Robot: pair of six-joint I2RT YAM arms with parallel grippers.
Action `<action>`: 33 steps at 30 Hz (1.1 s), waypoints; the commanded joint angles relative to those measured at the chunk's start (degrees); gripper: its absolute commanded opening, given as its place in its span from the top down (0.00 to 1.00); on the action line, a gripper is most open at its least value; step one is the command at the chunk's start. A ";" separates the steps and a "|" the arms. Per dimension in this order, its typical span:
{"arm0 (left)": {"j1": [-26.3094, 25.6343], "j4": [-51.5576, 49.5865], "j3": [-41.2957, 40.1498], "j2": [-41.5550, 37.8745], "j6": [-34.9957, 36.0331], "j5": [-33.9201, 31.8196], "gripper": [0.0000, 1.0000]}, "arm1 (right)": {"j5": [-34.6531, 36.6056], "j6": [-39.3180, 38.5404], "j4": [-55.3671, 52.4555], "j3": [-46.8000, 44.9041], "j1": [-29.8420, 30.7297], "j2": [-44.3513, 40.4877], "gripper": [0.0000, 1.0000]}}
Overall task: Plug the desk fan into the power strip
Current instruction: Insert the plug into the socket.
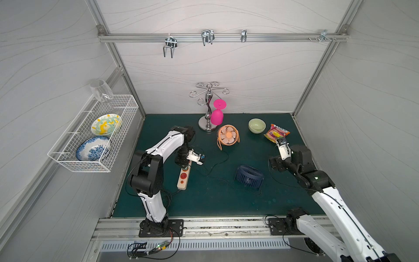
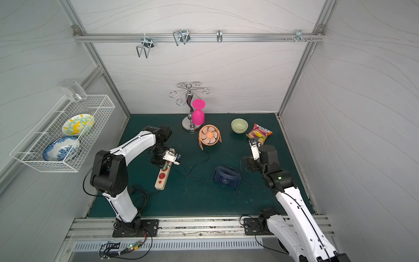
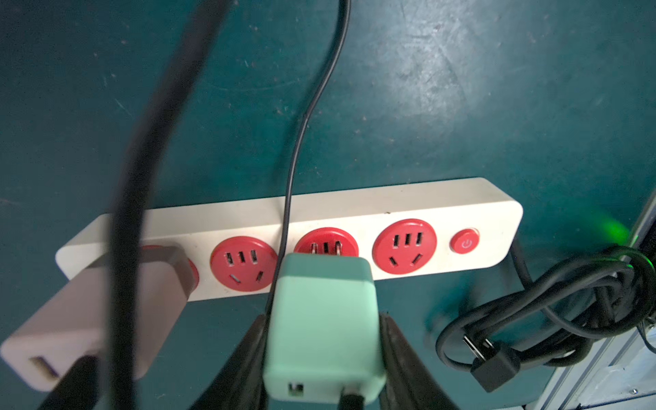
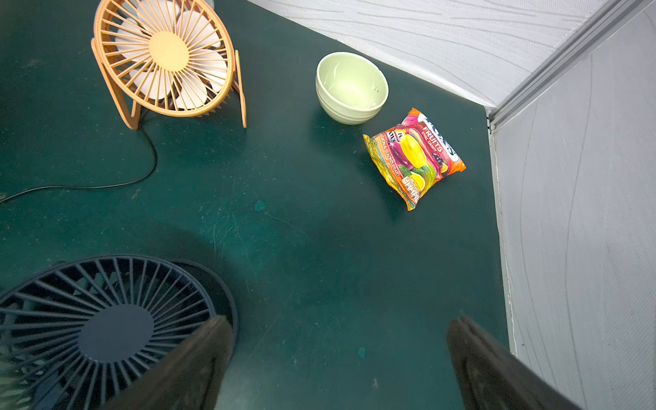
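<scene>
Cream-beige, the power strip [image 1: 182,179] is lying by the mat's [image 1: 204,204] left edge in both top views, under our left gripper [image 1: 185,166]. Left wrist view: we are clamping a mint-green adapter plug [image 3: 321,284], prongs half into a red socket [image 3: 326,239]; next, we judge, a straight push home. Right wrist view: our right gripper [image 4: 340,323] is hanging spread, empty.

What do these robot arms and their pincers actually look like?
The left arm and right arm have white shells between chunky black joints, with thin black cables alongside and black base plates. The left gripper and right gripper each end in two flat dark fingers.
</scene>
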 commanded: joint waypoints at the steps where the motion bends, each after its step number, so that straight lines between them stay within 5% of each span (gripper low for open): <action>1: -0.46 -0.71 1.21 1.58 -1.93 -0.81 1.00 | 0.12 -0.34 1.34 -0.17 0.39 -0.17 0.01; 19: -3.49 6.00 -8.02 1.47 -8.05 -2.73 1.00 | -1.21 -0.07 1.73 -0.37 0.57 -0.26 0.01; 33: -4.65 3.51 -4.90 3.52 -9.03 -5.06 1.00 | -0.93 -0.02 1.60 -0.55 0.66 -0.20 0.01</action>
